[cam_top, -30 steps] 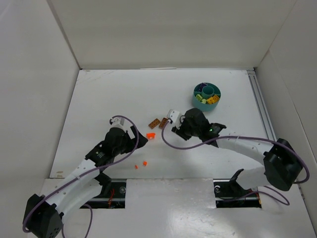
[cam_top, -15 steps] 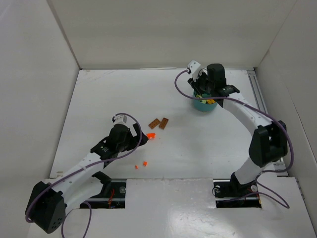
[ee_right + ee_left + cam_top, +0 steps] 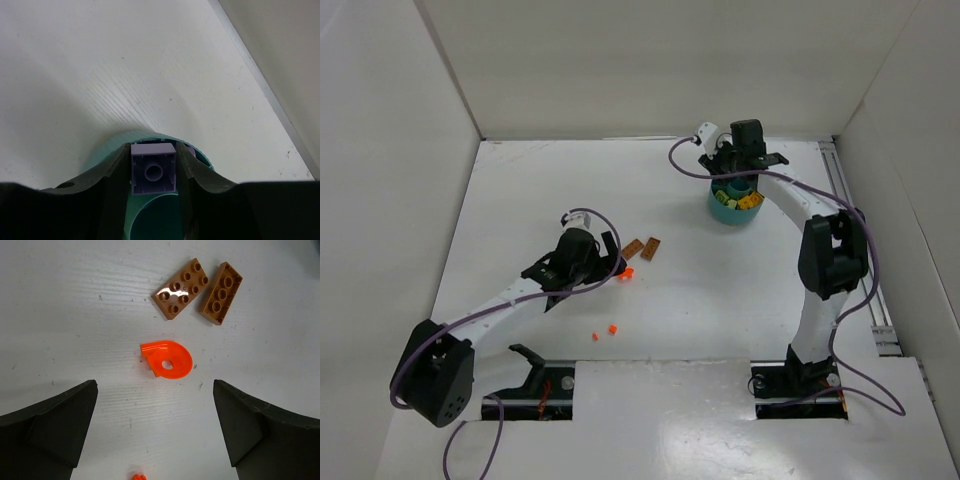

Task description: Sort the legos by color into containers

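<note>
The round teal dish (image 3: 737,212) stands at the back right and holds yellow-orange (image 3: 751,201) and light green (image 3: 724,198) legos. My right gripper (image 3: 733,180) hovers right over it, shut on a lavender lego (image 3: 153,168) above the dish's far compartment, with the teal rim (image 3: 100,156) below. My left gripper (image 3: 613,262) is open and empty, low over the table. An orange rounded piece (image 3: 167,359) lies just ahead of its jaws. Two brown legos (image 3: 181,288) (image 3: 221,292) lie side by side beyond that. A tiny orange lego (image 3: 138,476) lies near the gripper's base.
Two small orange bits (image 3: 613,328) (image 3: 595,336) lie on the table near the front. White walls enclose the table on three sides. A metal rail (image 3: 850,230) runs along the right edge, close to the dish.
My right arm swung from the table's middle back to the dish, carrying the lavender lego, and now sits higher over it. My left gripper moved forward toward the orange piece.
</note>
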Motion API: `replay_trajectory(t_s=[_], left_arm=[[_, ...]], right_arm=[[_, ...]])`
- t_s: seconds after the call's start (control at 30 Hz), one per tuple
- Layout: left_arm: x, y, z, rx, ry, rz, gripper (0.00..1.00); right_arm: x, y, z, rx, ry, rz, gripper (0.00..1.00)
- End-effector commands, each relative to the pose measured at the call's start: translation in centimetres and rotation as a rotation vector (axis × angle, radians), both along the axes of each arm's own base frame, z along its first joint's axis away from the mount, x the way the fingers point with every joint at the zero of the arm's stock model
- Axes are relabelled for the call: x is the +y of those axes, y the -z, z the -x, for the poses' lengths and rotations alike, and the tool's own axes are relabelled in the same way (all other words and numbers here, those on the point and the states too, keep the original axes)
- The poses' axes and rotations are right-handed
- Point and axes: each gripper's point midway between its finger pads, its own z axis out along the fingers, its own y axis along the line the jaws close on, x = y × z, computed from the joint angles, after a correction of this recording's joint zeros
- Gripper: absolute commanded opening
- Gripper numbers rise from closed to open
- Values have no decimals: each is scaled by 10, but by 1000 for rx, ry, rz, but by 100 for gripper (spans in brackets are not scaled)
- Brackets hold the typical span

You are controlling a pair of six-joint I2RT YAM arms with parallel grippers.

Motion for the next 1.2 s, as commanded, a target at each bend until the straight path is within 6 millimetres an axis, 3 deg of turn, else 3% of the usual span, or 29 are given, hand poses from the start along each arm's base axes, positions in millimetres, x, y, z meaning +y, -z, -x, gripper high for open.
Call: replay_trajectory(t_s=[0.0,0.13,0.33,0.57,0.73,0.77,0.83,0.87,1.07,1.1,1.17], left_arm=[[-5,-25,-19,-84,1,13,100],[-2,-22,-21,-81,-14,-4,100],[-1,-21,-19,-81,-14,-4,100],[1,-26,-15,-87,-20,8,100],[3,-31,-12,-99,-26,23,100],[3,-35,-12,-109,-26,30,100],[5,-35,-9,-104,-26,27,100],[4,-38,-9,-109,-33,40,100],[9,-27,1,-41,-58,32,100],[10,-26,3,-38,-64,39,100],[13,-21,10,-7,-82,42,100]], right_arm=[[-5,-18,-10,-43,-11,1,31],[-15,-15,-13,-42,7,2,35],[-10,-2,-10,-10,-18,-11,48],[-7,-7,-12,-19,-27,-20,56],[-2,-29,-4,-56,-46,-36,56],[-2,-46,-4,-95,-47,-44,57],[3,-59,2,-121,-66,-41,58],[14,-77,9,-156,-81,-43,60],[33,-104,47,-219,-91,-92,61],[37,-100,64,-192,-62,-140,62],[34,-96,79,-165,-3,-192,62]])
